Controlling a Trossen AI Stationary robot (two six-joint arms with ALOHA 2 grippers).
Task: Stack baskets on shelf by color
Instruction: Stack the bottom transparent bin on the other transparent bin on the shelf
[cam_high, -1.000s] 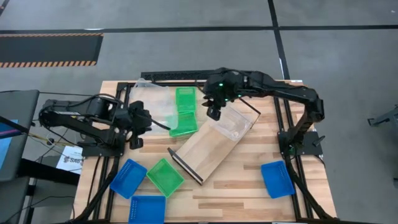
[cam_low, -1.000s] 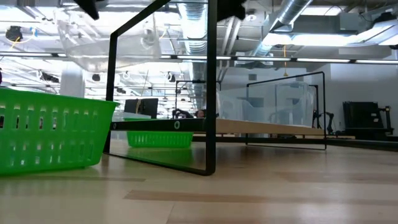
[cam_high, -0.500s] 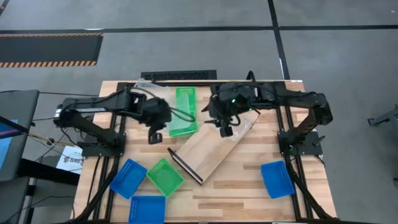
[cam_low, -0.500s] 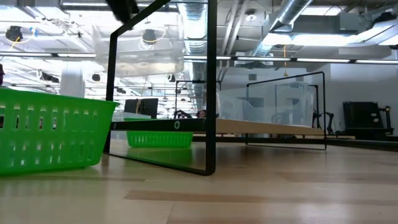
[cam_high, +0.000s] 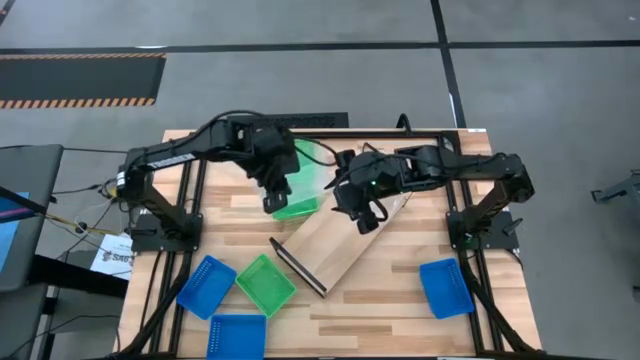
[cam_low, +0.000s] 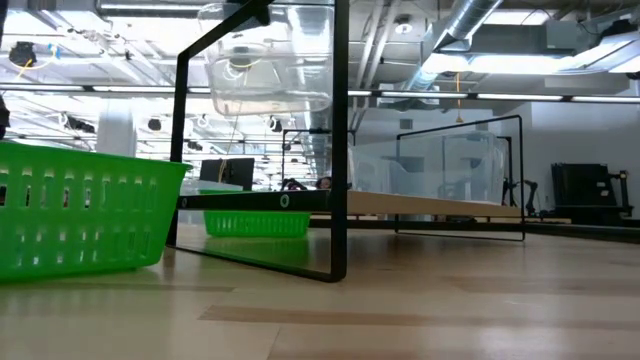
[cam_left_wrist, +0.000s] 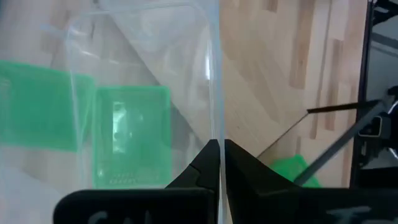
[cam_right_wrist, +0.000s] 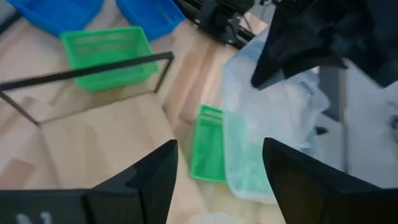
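Observation:
My left gripper (cam_high: 272, 206) is shut on a clear basket (cam_low: 265, 62) above the green baskets (cam_high: 296, 207) at the table's far middle. My right gripper (cam_high: 365, 218) hangs open over the far end of the shelf (cam_high: 335, 245), a light-wood board lying aslant with black end frames (cam_low: 340, 140). Another clear basket (cam_low: 430, 170) sits on the shelf's far end. A third green basket (cam_high: 265, 283) lies flat near the shelf's near end. Blue baskets lie at the near left (cam_high: 207, 285), (cam_high: 237, 335) and near right (cam_high: 445, 287). My left gripper pinches the clear basket's side wall at its rim (cam_left_wrist: 215, 106) between both fingers (cam_left_wrist: 239, 168), which come from above. The basket (cam_low: 265, 62) is lifted clear of the table and hangs roughly level below the fingers.
The shelf's near black frame (cam_high: 298, 268) stands upright beside the green basket. The two arms are close together over the far middle of the table. Bare slatted wood (cam_high: 400, 310) lies between the shelf and the near-right blue basket.
My left gripper has swung from the table's left side toward the middle and carried the lifted clear basket rightward over the green baskets. My right gripper has moved a little toward the near edge, along the shelf's far end.

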